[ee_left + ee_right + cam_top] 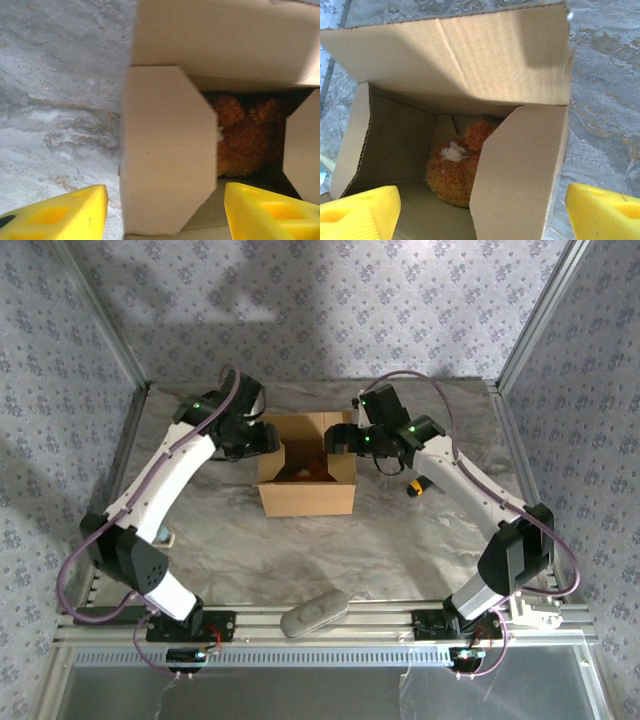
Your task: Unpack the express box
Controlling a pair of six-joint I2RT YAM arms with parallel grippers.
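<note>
The plain brown corrugated cardboard box point(307, 498) sits mid-table on the grey marbled tabletop point(400, 540), its flaps open. Inside lies a fuzzy orange-brown plush toy point(454, 172). The left gripper point(266, 439) and right gripper point(336, 437) hover at opposite side flaps, both with yellow fingers spread wide and gripping nothing.

A lab-style robot test booth: a marble-look counter point(400, 540) fenced by bare metal frame posts point(535, 320), flowered backdrop panels point(330, 300) behind and beside the counter, left arm point(165, 475) and right arm point(470, 480) bolted to a slotted rail point(260, 625) at the counter's near edge.
</note>
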